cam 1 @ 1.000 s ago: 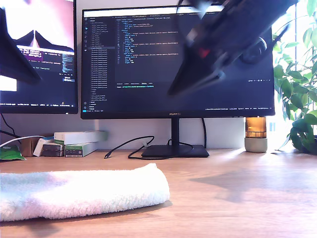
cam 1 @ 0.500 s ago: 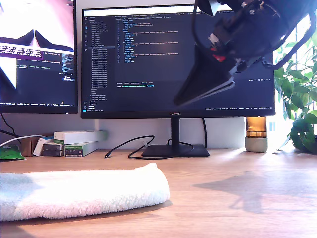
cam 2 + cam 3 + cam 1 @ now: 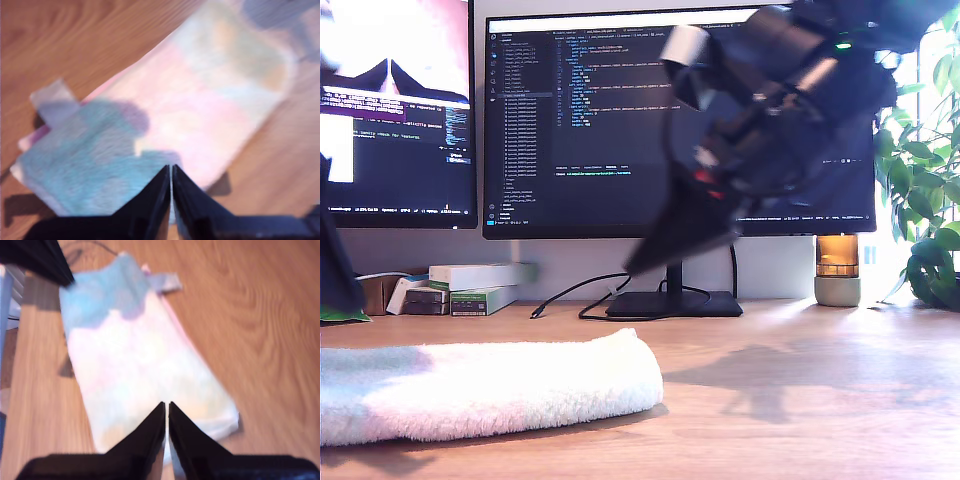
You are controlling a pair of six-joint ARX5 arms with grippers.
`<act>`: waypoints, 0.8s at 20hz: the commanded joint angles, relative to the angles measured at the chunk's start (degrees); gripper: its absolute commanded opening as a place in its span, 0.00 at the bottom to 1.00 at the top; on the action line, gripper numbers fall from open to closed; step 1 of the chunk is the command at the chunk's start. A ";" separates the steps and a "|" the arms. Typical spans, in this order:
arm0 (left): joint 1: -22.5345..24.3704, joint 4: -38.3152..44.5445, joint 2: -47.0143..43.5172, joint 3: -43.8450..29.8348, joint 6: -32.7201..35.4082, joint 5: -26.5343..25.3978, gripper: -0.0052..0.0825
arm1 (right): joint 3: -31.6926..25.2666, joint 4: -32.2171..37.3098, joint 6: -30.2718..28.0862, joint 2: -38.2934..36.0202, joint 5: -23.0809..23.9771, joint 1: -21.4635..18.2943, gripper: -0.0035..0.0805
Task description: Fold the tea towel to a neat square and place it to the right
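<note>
On the wooden desk (image 3: 800, 400), toward the exterior view's left, the fluffy white terry tea towel (image 3: 480, 385) with pale pink and mint-green bands lies folded flat, its small white tag (image 3: 54, 100) protruding at one edge. My first gripper (image 3: 171, 172) hangs above it, clenched and empty. My second gripper (image 3: 166, 410) hangs likewise, jaws pressed together, grasping nothing.

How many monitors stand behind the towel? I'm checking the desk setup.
2. One monitor stands mid-frame in the exterior view on a black stand; a second monitor is cut off at that view's left edge. Others may sit outside the frame.
</note>
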 commanded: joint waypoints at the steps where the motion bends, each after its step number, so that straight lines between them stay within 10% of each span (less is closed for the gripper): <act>1: 1.09 0.74 2.36 -0.37 -0.52 0.04 0.04 | 0.81 -0.13 -1.29 2.01 -0.39 1.33 0.03; 16: 3.82 5.66 19.23 0.90 -3.32 -4.94 0.04 | 1.68 -3.10 -0.42 11.67 8.98 3.61 0.03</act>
